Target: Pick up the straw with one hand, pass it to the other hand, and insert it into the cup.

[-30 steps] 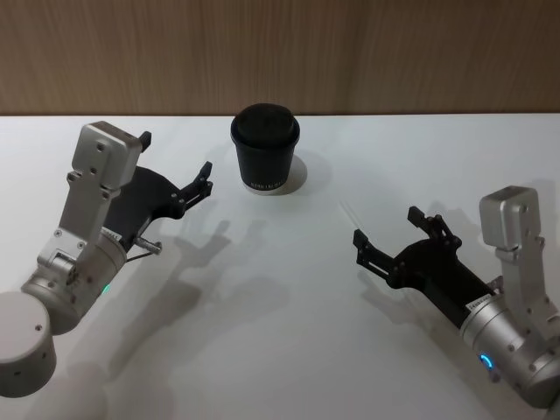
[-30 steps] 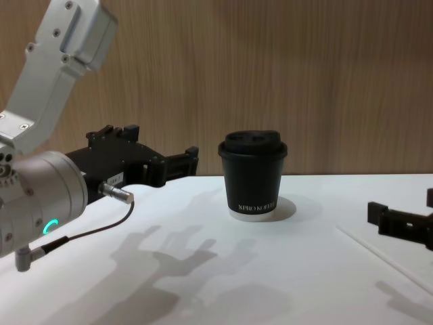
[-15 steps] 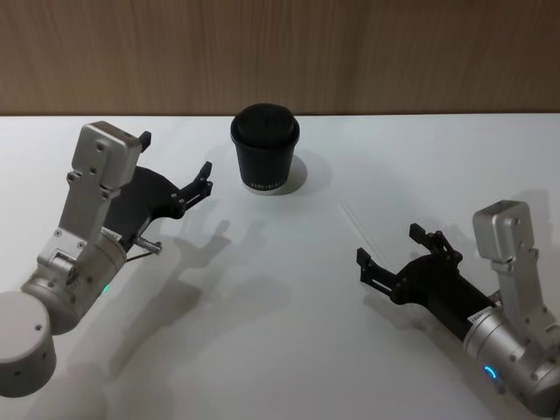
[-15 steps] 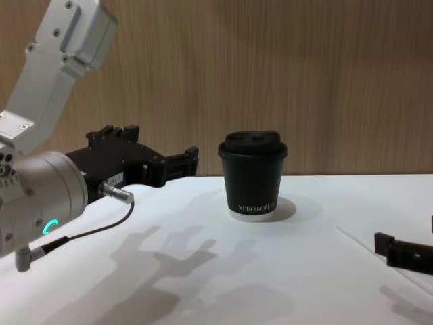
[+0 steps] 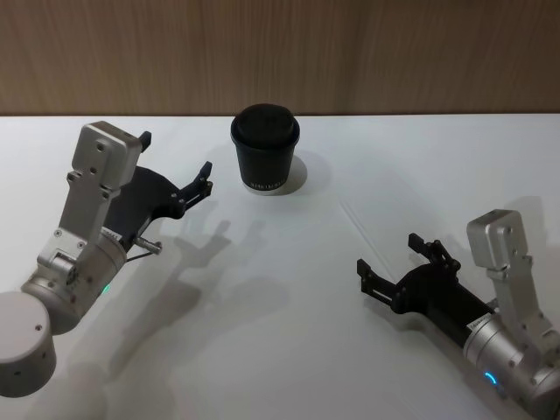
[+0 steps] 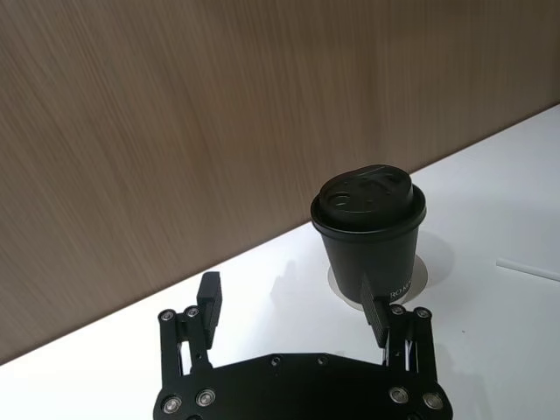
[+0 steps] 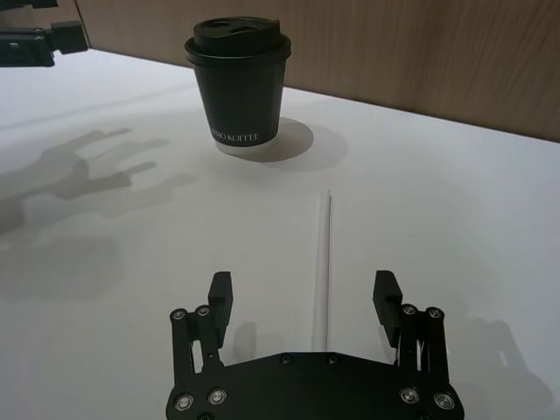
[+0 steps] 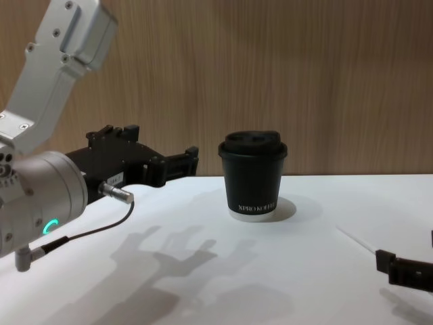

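Now: cup [image 5: 265, 157] lidded, straw [image 7: 323, 262] on table [image 5: 280, 350].

The left arm [image 5: 87, 201] and right arm [image 5: 507, 262] are formed of silver-grey links topped by boxy housings, the left with a teal ring light [image 8: 47, 227], the right with a blue one. A silver plug [image 8: 116, 193], thin black cable [image 8: 81, 235] and small white label [image 8: 114, 179] are carried on the left. The left jaws and right jaws are made of flat black plates dotted with silver screws.

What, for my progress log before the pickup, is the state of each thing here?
Straw: lying flat on the table, ungripped.
Cup: upright, domed lid on.
Left pincer: open, empty, beside the cup.
Right pincer: open, empty, lined up on the straw.
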